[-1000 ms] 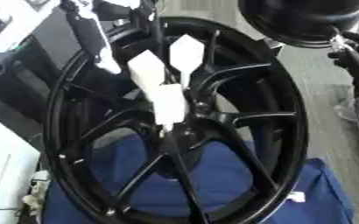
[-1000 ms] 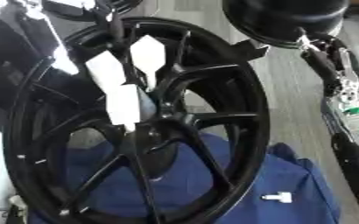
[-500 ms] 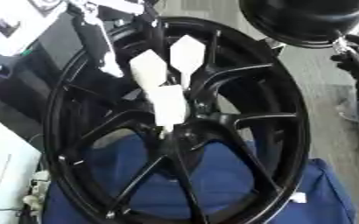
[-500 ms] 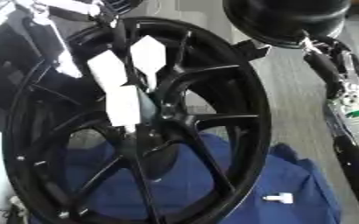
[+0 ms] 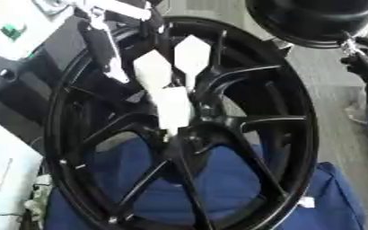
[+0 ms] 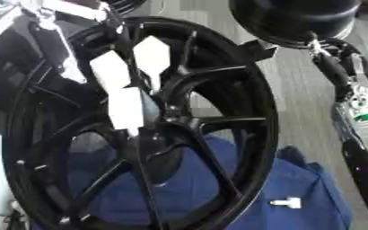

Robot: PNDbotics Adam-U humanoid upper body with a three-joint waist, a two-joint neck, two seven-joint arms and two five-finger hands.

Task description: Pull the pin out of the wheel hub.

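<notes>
A large black spoked wheel (image 5: 289,134) lies tilted on a blue cloth (image 6: 297,179). My left hand (image 5: 171,90) comes in from the upper left and hovers over the spokes. Its fingers are straight, and their tips are clear of the hub centre (image 5: 189,134). Three white pegs stand in the hub. A small white peg-like piece (image 6: 286,203) lies on the cloth just outside the rim at the lower right. My right arm (image 6: 358,108) hangs along the right edge, its hand in sight.
A black round housing (image 6: 293,18) looms at the top right. Dark equipment (image 5: 14,63) and a white panel (image 5: 2,170) stand to the left of the wheel. Grey floor (image 6: 297,99) shows between rim and right arm.
</notes>
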